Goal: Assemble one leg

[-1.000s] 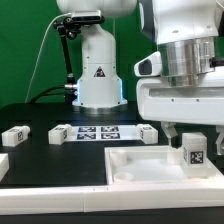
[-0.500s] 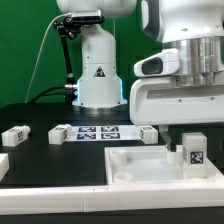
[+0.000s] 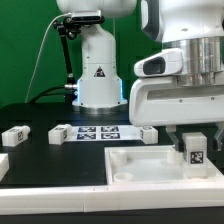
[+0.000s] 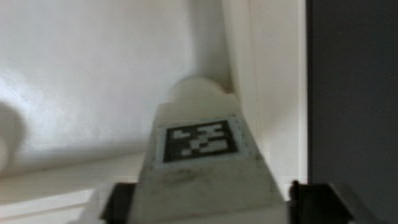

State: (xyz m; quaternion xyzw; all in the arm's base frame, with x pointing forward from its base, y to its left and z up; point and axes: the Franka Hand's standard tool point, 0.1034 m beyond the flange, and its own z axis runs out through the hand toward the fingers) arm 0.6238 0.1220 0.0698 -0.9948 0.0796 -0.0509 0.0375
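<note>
My gripper [image 3: 193, 143] is closing on a leg [image 3: 194, 152], a small white block with a black-and-white tag, standing upright at the far right corner of the white tray-like panel [image 3: 150, 163]. In the wrist view the leg [image 4: 206, 140] fills the middle between the dark fingertips [image 4: 125, 202], its tip against the panel's inner corner [image 4: 222, 80]. Three more legs lie on the black table: one at the exterior view's left [image 3: 14, 135], one next to the marker board [image 3: 61, 132], and one at the board's right end [image 3: 146, 133].
The marker board [image 3: 102, 132] lies behind the panel in front of the robot base [image 3: 98, 75]. Another white part [image 3: 3, 165] shows at the left edge. The arm's white body hangs over the panel's right side.
The gripper has turned and is closing on the leg at the panel's corner. The other parts have not moved.
</note>
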